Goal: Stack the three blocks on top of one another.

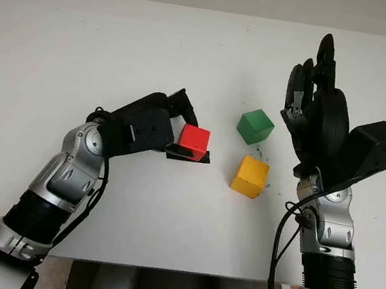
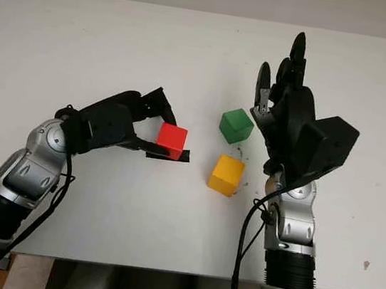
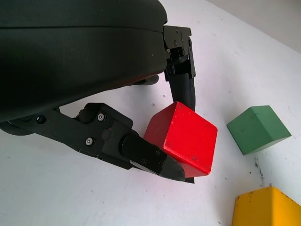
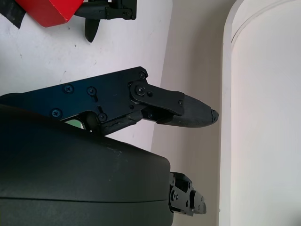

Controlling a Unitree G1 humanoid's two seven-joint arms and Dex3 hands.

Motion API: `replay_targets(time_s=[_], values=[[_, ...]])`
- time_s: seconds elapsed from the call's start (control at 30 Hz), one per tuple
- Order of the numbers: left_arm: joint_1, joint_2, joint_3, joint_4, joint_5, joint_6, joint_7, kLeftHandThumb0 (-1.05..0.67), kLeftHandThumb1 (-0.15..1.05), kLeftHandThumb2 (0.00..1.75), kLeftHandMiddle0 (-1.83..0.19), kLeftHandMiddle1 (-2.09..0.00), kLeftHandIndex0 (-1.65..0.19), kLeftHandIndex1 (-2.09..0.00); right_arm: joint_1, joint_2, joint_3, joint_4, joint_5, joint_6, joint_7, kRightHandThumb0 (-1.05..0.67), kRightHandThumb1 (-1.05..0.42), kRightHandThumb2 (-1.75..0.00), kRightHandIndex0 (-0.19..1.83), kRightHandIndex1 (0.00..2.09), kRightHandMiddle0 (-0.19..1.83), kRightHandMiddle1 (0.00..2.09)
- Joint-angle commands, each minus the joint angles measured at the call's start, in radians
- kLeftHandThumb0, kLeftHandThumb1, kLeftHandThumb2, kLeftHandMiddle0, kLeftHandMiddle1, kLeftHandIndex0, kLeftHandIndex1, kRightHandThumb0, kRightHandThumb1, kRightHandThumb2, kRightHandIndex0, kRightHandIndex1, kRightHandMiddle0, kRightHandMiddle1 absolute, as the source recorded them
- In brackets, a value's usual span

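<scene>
Already our left hand (image 1: 180, 134) has its fingers (image 3: 150, 160) clamped on opposite flat faces of the red block (image 1: 194, 142), which sits low over the white table (image 1: 85, 43), perhaps just lifted off it. We judge it light, rigid and smooth-sided, so a square pinch on parallel faces suits it and a skewed one may let it twist. Just beside it lie the yellow block (image 1: 249, 176) and the green block (image 1: 255, 126), close together but apart. Our right hand (image 1: 315, 97) hangs open beyond them, raised off the table and crowding that side of the path.
</scene>
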Motion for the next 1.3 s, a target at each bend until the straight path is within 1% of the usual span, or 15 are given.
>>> replay_targets(time_s=[0.0, 0.27, 0.37, 0.5, 0.6, 0.63, 0.67, 0.73, 0.8, 0.9, 0.97, 1.13, 1.23, 1.27], values=[[0.007, -0.008, -0.008, 0.006, 0.003, -0.006, 0.003, -0.34, 1.05, 0.08, -0.20, -0.05, -0.09, -1.90, 0.010, -0.008, -0.003, -0.020, -0.003, 0.001, 0.001, -0.54, -1.05, -0.61, -0.19, 0.02, -0.19, 0.03], [0.009, -0.012, -0.016, 0.007, 0.011, 0.006, 0.002, -0.35, 1.05, 0.09, -0.20, -0.04, -0.08, -1.91, 0.010, -0.006, -0.004, -0.028, -0.002, 0.011, -0.001, -0.54, -1.05, -0.61, -0.19, 0.02, -0.19, 0.04], [0.013, -0.013, -0.019, 0.010, 0.026, -0.005, 0.018, -0.37, 1.05, 0.09, -0.20, -0.05, -0.09, -1.93, 0.010, -0.006, -0.004, -0.028, -0.002, 0.012, -0.001, -0.54, -1.05, -0.61, -0.19, 0.02, -0.19, 0.04], [0.012, -0.013, -0.022, 0.009, 0.040, -0.004, 0.028, -0.44, 1.04, 0.11, -0.18, -0.03, -0.04, -1.99, 0.010, -0.008, -0.002, -0.032, -0.006, 0.020, -0.004, -0.55, -1.05, -0.61, -0.19, 0.02, -0.19, 0.04], [0.011, -0.013, -0.026, 0.005, 0.057, 0.008, 0.030, -0.49, 1.04, 0.09, -0.16, -0.03, 0.05, -1.92, 0.011, -0.007, -0.002, -0.032, -0.006, 0.020, -0.003, -0.55, -1.05, -0.60, -0.19, 0.03, -0.18, 0.04], [0.011, -0.012, -0.027, 0.002, 0.061, 0.013, 0.027, -0.51, 1.04, 0.07, -0.13, -0.02, 0.12, -1.80, 0.011, -0.007, -0.003, -0.031, -0.005, 0.019, -0.001, -0.55, -1.05, -0.60, -0.19, 0.03, -0.18, 0.04], [0.010, -0.004, -0.031, -0.005, 0.068, 0.015, 0.016, -0.52, 1.04, 0.07, -0.12, -0.02, 0.14, -1.75, 0.010, -0.008, -0.003, -0.027, -0.004, 0.017, 0.001, -0.55, -1.05, -0.60, -0.19, 0.03, -0.18, 0.04], [0.009, 0.008, -0.037, -0.014, 0.077, 0.014, 0.001, -0.56, 1.05, 0.07, -0.08, -0.02, 0.18, -1.57, 0.009, -0.008, -0.004, -0.024, -0.005, 0.015, 0.002, -0.55, -1.05, -0.60, -0.19, 0.03, -0.18, 0.04], [0.008, 0.017, -0.041, -0.022, 0.086, 0.014, -0.014, -0.59, 1.05, 0.06, -0.06, -0.02, 0.19, -1.43, 0.009, -0.008, -0.004, -0.025, -0.004, 0.019, 0.003, -0.56, -1.05, -0.60, -0.19, 0.03, -0.18, 0.05], [0.011, 0.034, -0.042, -0.041, 0.097, 0.014, -0.037, -0.64, 1.05, 0.06, 0.00, -0.01, 0.19, -1.10, 0.008, -0.008, -0.004, -0.022, -0.003, 0.015, 0.009, -0.55, -1.05, -0.60, -0.19, 0.02, -0.19, 0.04], [0.015, 0.042, -0.038, -0.049, 0.097, 0.009, -0.045, -0.65, 1.04, 0.06, 0.01, -0.03, 0.19, -0.94, 0.008, -0.006, -0.004, -0.022, -0.003, 0.016, 0.009, -0.55, -1.05, -0.60, -0.19, 0.03, -0.19, 0.04], [0.017, 0.049, -0.035, -0.057, 0.087, 0.011, -0.068, -0.67, 1.03, 0.05, 0.03, -0.04, 0.19, -0.74, 0.008, -0.009, -0.004, -0.024, -0.003, 0.021, 0.010, -0.55, -1.05, -0.60, -0.19, 0.02, -0.19, 0.04], [0.017, 0.062, -0.030, -0.062, 0.067, -0.002, -0.096, -0.70, 1.02, 0.05, 0.07, -0.04, 0.16, -0.42, 0.009, -0.013, -0.004, -0.024, 0.000, 0.020, 0.019, -0.54, -1.05, -0.61, -0.19, 0.02, -0.19, 0.04], [0.018, 0.068, -0.027, -0.065, 0.057, -0.009, -0.107, -0.75, 1.02, 0.06, 0.10, -0.04, 0.15, -0.28, 0.009, -0.014, -0.005, -0.024, 0.000, 0.020, 0.020, -0.55, -1.05, -0.61, -0.19, 0.01, -0.19, 0.03]])
